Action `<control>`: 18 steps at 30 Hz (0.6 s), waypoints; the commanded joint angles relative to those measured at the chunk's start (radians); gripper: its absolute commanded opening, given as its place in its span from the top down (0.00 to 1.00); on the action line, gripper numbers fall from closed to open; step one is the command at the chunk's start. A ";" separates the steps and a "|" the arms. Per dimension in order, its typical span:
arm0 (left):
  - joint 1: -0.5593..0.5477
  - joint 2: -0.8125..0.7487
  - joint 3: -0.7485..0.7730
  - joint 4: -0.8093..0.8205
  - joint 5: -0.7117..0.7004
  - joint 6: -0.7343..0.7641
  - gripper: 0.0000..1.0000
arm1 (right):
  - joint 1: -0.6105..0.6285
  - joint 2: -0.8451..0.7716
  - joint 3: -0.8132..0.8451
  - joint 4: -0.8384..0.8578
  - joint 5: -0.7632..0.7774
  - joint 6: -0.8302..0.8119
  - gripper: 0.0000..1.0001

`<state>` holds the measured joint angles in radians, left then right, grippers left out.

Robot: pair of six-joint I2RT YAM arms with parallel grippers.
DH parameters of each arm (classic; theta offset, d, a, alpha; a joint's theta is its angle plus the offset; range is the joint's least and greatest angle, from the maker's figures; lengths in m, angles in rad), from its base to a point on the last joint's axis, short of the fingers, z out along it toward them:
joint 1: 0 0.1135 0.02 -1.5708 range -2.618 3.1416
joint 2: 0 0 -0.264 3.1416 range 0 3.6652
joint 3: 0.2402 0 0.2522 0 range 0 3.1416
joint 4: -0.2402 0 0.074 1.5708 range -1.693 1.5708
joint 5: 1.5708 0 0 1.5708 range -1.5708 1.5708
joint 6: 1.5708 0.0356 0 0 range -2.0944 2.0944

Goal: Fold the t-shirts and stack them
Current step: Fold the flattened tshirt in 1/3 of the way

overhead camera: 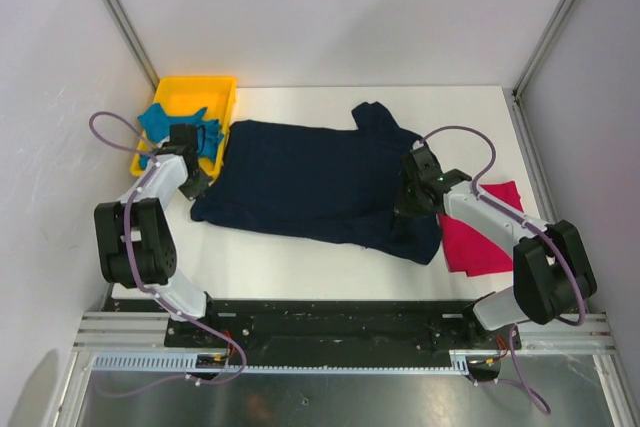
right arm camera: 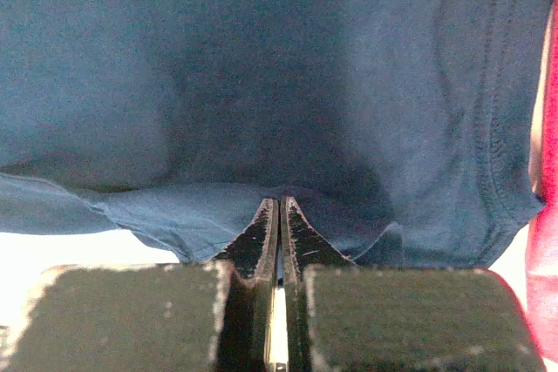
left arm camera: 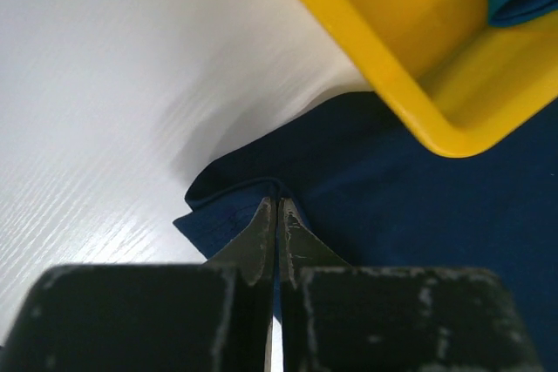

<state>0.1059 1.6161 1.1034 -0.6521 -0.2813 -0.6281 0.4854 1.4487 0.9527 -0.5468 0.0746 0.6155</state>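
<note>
The dark navy t-shirt [overhead camera: 310, 182] lies spread across the middle of the table. My left gripper [overhead camera: 196, 183] is shut on its left edge, beside the yellow tray; the wrist view shows the pinched navy hem [left arm camera: 235, 202]. My right gripper [overhead camera: 413, 202] is shut on the shirt's right side, where a fold of navy cloth [right arm camera: 261, 111] fills the wrist view. The crimson-pink t-shirt [overhead camera: 485, 232] lies folded at the right, partly under the navy one. The teal t-shirt [overhead camera: 180, 127] lies bunched in the tray.
The yellow plastic tray [overhead camera: 210, 87] stands at the back left, its corner [left arm camera: 436, 128] right over the navy cloth. White walls enclose the table on three sides. The black rail with the arm bases runs along the near edge.
</note>
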 commanded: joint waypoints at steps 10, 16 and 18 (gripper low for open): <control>-0.029 -0.027 0.067 0.023 -0.077 -0.016 1.00 | -0.019 -0.055 0.045 -0.012 0.044 -0.028 1.00; -0.028 -0.078 0.042 0.017 -0.128 -0.030 1.00 | -0.015 -0.084 0.040 -0.032 0.046 -0.029 1.00; -0.029 -0.085 0.043 0.016 -0.129 -0.023 1.00 | -0.012 -0.090 0.031 -0.033 0.044 -0.026 1.00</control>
<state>0.0803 1.5993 1.1355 -0.6456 -0.3481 -0.6380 0.4683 1.3941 0.9565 -0.5682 0.0929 0.6014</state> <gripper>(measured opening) 0.005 0.011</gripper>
